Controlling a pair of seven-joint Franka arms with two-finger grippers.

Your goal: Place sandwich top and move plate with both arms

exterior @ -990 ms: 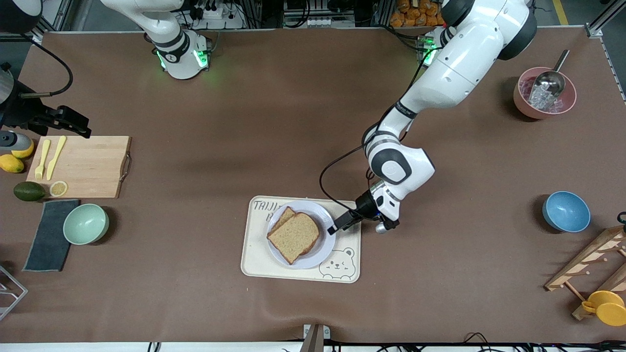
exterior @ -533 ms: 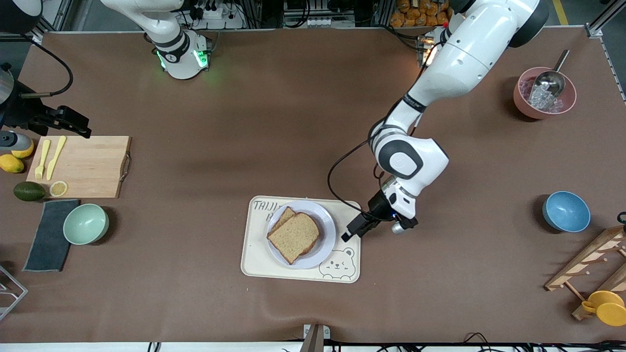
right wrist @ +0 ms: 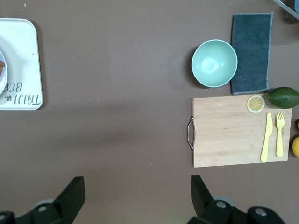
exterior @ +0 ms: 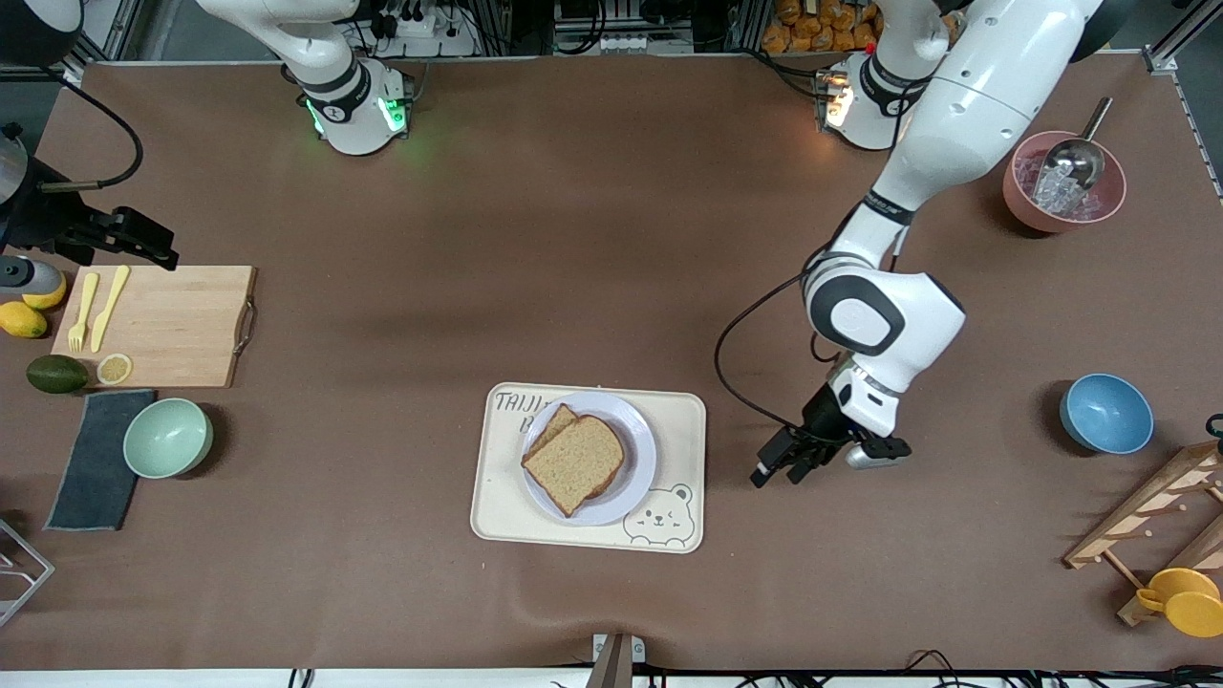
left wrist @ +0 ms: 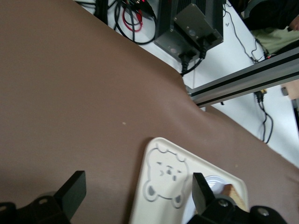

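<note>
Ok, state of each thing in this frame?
sandwich top: lying on the lower slice, on the plate
plate: on the bear tray
left pincer: open, empty, over bare table beside the tray
right pincer: open, empty, waiting above the table
pink bowl: holds ice and a scoop

Left arm (exterior: 965, 86) reaching from its base at the table's top edge, upper link slanting down toward the front camera, elbow joint bent, forearm dropping to the wrist. Left gripper (exterior: 776, 466) low over bare table, toward the left arm's end, fingers (left wrist: 74, 191) spread wide, holding nothing, pointing down and toward the table's middle. Right arm (exterior: 315, 48) waiting, raised near its own base, mostly out of the front view. Right gripper (right wrist: 135, 196) high over bare table, facing straight down, fingers (right wrist: 72, 196) spread wide, empty.
</note>
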